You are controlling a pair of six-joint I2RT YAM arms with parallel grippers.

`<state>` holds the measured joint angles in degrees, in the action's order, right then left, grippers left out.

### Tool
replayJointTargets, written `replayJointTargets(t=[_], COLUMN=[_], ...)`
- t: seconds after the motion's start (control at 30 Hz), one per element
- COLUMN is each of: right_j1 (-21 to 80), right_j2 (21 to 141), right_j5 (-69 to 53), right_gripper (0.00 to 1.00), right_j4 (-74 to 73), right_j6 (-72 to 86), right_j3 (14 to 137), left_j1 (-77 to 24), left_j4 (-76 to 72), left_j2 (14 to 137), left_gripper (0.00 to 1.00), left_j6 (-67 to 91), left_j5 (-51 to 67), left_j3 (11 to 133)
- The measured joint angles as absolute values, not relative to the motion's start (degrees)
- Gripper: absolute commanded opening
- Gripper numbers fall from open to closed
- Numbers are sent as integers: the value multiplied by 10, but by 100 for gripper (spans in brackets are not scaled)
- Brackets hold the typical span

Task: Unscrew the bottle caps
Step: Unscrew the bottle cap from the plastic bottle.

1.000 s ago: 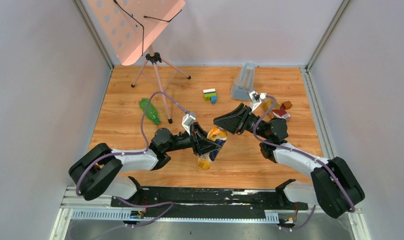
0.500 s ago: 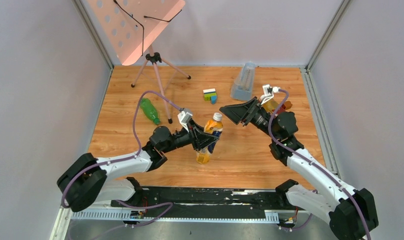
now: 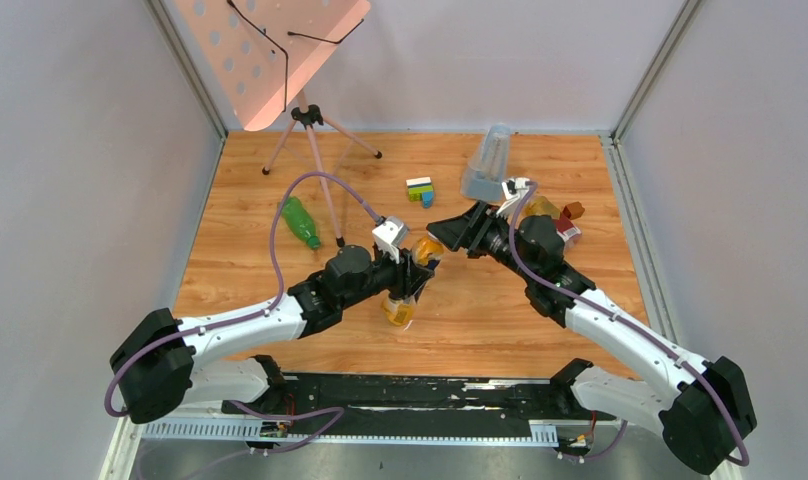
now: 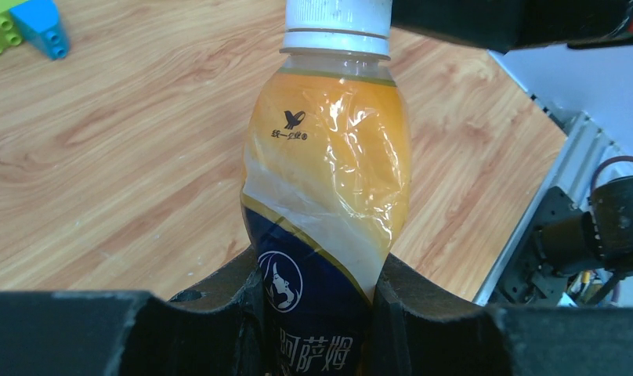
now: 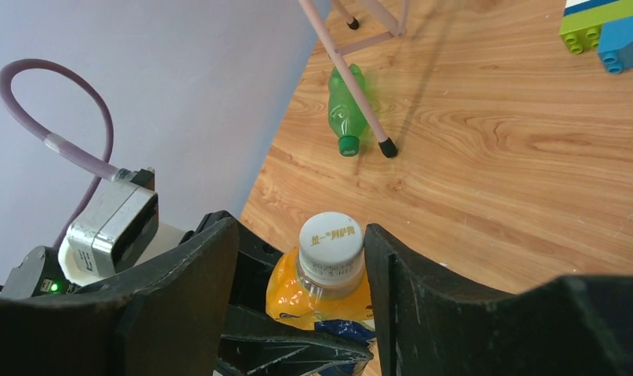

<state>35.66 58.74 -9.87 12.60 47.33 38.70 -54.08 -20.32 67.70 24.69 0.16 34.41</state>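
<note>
My left gripper (image 4: 317, 283) is shut on the lower body of the amber bottle (image 4: 329, 157) with the yellow and blue label and holds it above the table (image 3: 280, 270). Its white cap (image 5: 331, 239) sits between the fingers of my right gripper (image 5: 300, 233), which is open: the right finger touches the cap and a gap shows on the left. In the top view the right gripper (image 3: 442, 237) covers the cap. The green bottle (image 5: 345, 110) with its green cap (image 5: 348, 145) lies on the table. Behind my right arm, the red-label bottle (image 3: 565, 230) is partly hidden.
A pink music stand's tripod (image 3: 310, 150) stands at the back left, one foot next to the green bottle. Toy bricks (image 3: 420, 190) and a tall clear container (image 3: 488, 160) sit at the back. A small reddish block (image 3: 574, 210) lies by the red-label bottle.
My right gripper let go at the bottle's top, drew back to the right, and has returned open around the cap. The left arm shifted the bottle slightly toward it.
</note>
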Motion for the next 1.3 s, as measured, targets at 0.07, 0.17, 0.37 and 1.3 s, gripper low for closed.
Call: replayJointTargets(t=[0.07, 0.17, 0.37, 1.3], right_j1=[360, 362, 366, 368], right_j2=[591, 598, 619, 648], right_j5=[-90, -79, -64, -81], right_gripper=[57, 58, 56, 0], right_j4=[126, 126, 113, 183], right_j6=[471, 471, 479, 504], right_j3=[391, 391, 400, 372], left_j1=[-544, -548, -555, -559], left_j4=[-192, -181, -177, -171], left_j2=[677, 678, 679, 679], left_gripper=[0, 0, 0, 0], left_j6=[243, 240, 239, 237], left_j5=[-10, -20, -31, -38], left_j3=[345, 349, 351, 351])
